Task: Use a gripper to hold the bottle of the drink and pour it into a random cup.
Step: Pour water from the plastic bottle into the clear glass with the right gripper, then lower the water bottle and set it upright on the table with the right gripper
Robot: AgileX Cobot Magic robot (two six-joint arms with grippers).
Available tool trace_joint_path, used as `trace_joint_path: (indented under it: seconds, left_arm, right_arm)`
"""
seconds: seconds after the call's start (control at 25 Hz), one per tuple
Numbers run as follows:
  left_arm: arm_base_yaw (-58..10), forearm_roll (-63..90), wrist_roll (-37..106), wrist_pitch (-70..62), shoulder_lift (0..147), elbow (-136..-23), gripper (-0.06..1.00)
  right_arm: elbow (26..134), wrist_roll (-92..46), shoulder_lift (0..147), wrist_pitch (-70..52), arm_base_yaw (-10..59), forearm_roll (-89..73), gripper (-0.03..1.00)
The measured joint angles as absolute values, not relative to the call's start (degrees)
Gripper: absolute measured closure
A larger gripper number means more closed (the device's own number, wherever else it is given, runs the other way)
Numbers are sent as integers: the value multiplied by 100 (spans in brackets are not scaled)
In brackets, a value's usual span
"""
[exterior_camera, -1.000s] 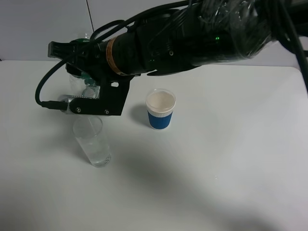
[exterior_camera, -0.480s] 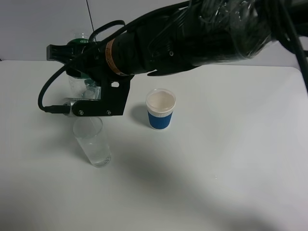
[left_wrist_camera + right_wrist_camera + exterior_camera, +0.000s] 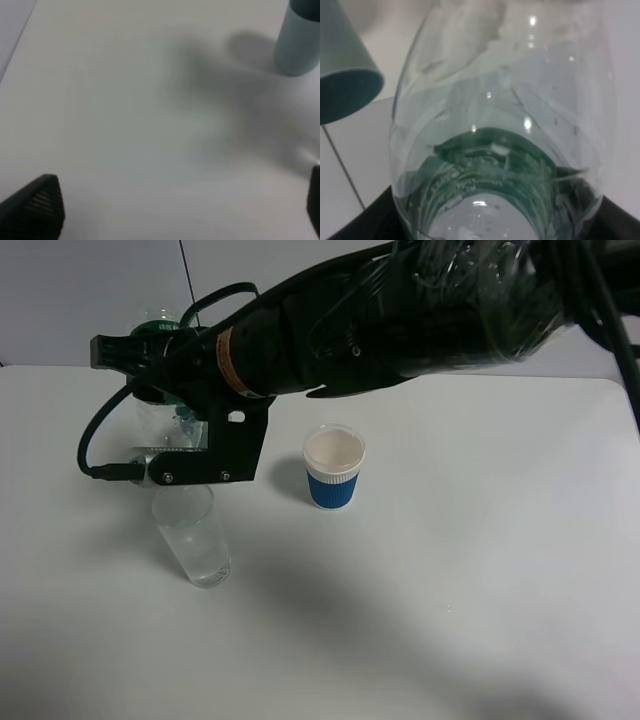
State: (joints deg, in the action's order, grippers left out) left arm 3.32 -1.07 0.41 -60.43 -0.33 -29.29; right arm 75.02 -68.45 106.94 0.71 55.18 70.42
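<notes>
The bottle of the drink (image 3: 148, 418) sits between the jaws of the right gripper (image 3: 160, 400), which are closed on its body. In the high view the gripper body and the orange-tan band (image 3: 228, 358) cover most of the bottle. Only a strip of clear wall and a patch of green label show. Its neck is hidden, so its tilt cannot be read. In the right wrist view the bottle (image 3: 500, 140) fills the frame. The clear wall is streaked and the green print is distorted, and no liquid level can be made out.

The cup (image 3: 195, 535) stands just outside the lower jaw, on the side nearest the camera, with its rim partly overlapped by the jaw plate. Whether it holds liquid cannot be determined.

A white paper cup (image 3: 334, 467) with a blue band stands to the right of the jaws, beside the arm. Its interior shows pale and its contents are unclear. A teal cup (image 3: 342, 75) appears beside the bottle, cut off by the frame edge.

The table (image 3: 480, 590) is bare toward its right and near edges.

The left gripper (image 3: 175, 210) has its jaws wide apart and holds nothing. Only the fingertips (image 3: 35, 205) enter the blurred frame. The teal cup (image 3: 300, 42) stands well ahead of them.
</notes>
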Motion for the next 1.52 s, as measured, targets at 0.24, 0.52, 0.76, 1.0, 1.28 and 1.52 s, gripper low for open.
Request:
trace_joint_path:
  seconds: [0.24,0.52,0.76,1.0,1.28,1.52]
  left_arm:
    - [332,-107,41,-6043,-33,-2929,-4]
    - [332,-107,41,-6043,-33,-2929,-4]
    - [332,-107,41,-6043,-33,-2929,-4]
    - [332,-107,41,-6043,-33,-2929,-4]
    - [332,-107,41,-6043,-33,-2929,-4]
    - [332,-107,41,-6043,-33,-2929,-4]
  right_arm:
    - [7502,-6776,10694,139,5518,7036,42]
    - [7502,-6223,10694,134,5518,6746,42]
    - [7502,-3998,10690,46,5452,6302,42]
    - [7502,-1888,10463,-329,5213,6264,42]
    - [7502,1082,9864,-322,4797,6177,42]
    - [7502,3059,9508,-327,4317,5882,42]
